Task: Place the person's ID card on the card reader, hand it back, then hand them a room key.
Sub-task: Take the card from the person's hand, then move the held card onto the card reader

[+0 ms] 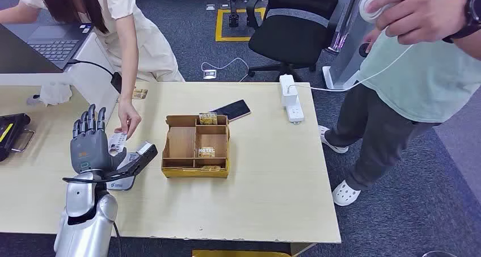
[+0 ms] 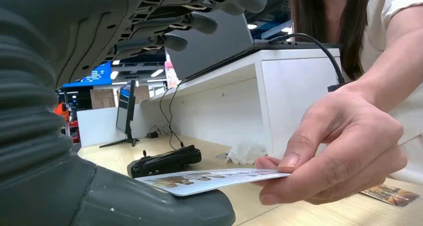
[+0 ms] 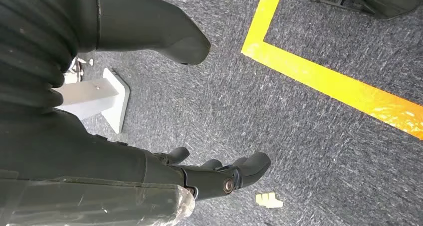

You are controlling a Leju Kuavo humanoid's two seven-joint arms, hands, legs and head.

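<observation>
1. On the far left of the table lies a black gadget. I cannot tell what it is.

2. Next comes the robot's left hand. Its fingers point up and are spread apart. In the left wrist view the ID card lies on the thick thumb, and the fingers are held well above it. So the hand is open and does not grip the card.

3. A person's hand pinches the other end of the card. From above, the card sits between that hand and the robot's hand.

4. Just beside the robot's hand is the card reader. The card is near it, but not on it.

5. In the middle stands a wooden box with small parts. Little cards stand in it. One reads "HOTEL", I think. These may be the room keys.

6. Behind the box lies a dark phone. Further right lies a white power strip.

7. On the right stands another person holding a white round thing.

8. The right hand hangs over the floor, fingers curled a little, holding nothing.

9. How far along? I cannot tell if the card is coming to the robot or going back to the person. The room key part is not done yet, as the box cards look untouched.

10. The words on the ID card are too blurry to read.
</observation>
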